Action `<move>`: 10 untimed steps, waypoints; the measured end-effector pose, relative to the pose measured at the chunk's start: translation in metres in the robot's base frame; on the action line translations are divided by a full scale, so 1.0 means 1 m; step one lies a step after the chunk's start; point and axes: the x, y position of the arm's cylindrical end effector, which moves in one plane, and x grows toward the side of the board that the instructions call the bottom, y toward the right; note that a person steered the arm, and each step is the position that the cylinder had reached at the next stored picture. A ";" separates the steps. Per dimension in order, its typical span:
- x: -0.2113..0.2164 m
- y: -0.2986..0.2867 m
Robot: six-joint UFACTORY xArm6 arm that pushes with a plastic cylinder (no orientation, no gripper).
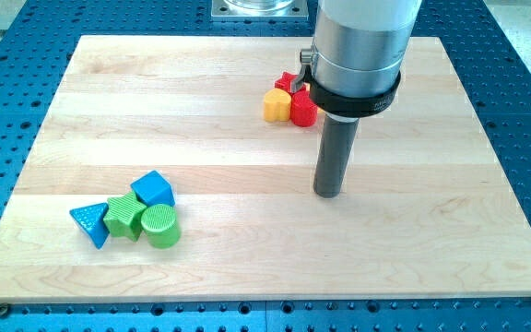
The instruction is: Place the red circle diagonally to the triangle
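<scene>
- The red circle sits in the upper middle of the frame, in a tight cluster with a yellow block on its left and a red star-like block just above; all three appear to touch.
- The arm's grey collar hides part of that cluster, so the exact shape of the upper red piece is my best reading, not a sure one.
- My tip rests on the wooden board below and slightly right of the red circle, apart from every block. There are no jaws here to be wide or narrow; the rod holds nothing.
- The blue triangle lies in the lower left of the frame, beside a green star-shaped block, a green cylinder and a blue cube, well apart from the red circle.
- Handling, as a judgement: the red circle looks small, rigid and light, so it should slide easily on smooth wood and is not fragile.
- Being round, it will likely roll off the rod's side unless the push goes through its centre.
- Contact is best made on its upper-right side, pushing toward the lower left, close past the yellow neighbour.
- Risk: dragging the yellow block along, or disturbing the green pieces near the triangle.
</scene>
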 end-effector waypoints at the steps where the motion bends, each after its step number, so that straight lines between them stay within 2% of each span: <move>1: 0.005 0.003; 2: -0.033 0.025; 3: -0.098 0.047; 4: -0.117 0.016; 5: -0.119 -0.084; 7: -0.191 -0.103; 8: -0.206 -0.195; 9: -0.233 -0.158; 10: -0.248 -0.180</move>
